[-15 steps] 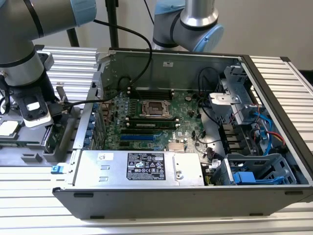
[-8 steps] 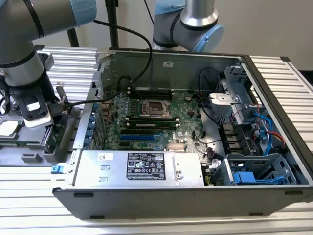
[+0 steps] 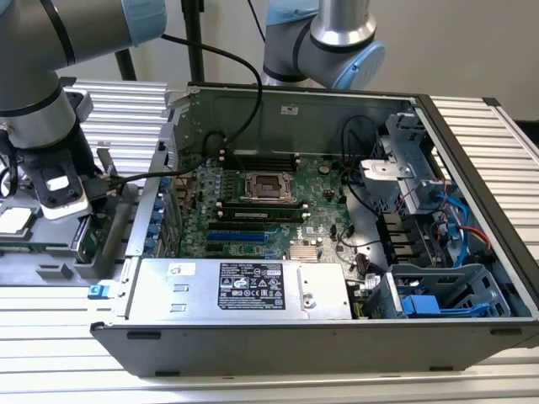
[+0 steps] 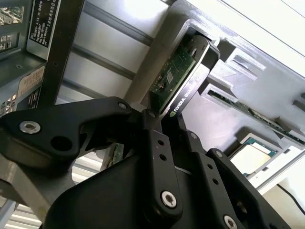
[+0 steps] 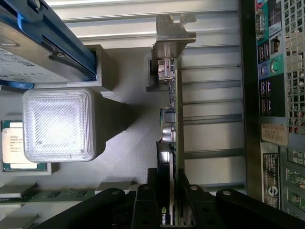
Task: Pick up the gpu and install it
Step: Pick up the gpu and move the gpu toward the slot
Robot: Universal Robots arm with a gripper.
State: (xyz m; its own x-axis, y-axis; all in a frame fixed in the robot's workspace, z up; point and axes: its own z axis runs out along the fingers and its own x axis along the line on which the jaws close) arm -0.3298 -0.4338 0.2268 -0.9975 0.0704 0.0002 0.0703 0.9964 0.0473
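Tool (image 5: 169, 193) tight around gpu (image 5: 170, 119)

colour check, live: green card, black gripper

you're looking at the gpu (image 5: 177, 119), with a green board edge and a silver bracket, and in the second wrist view its cooler is black with pale lettering. your gripper (image 5: 169, 191) is matte black all over. the translucent block (image 5: 57, 124) glows white with a fine cross-hatched texture. over in the exterior view, your motherboard (image 3: 253, 194) is green, the power supply (image 3: 253, 286) silver with a black label, the drive caddy (image 3: 429, 303) blue, the arm (image 3: 337, 34) silver with pale blue caps, and the table (image 3: 126, 109) ribbed in white stripes.
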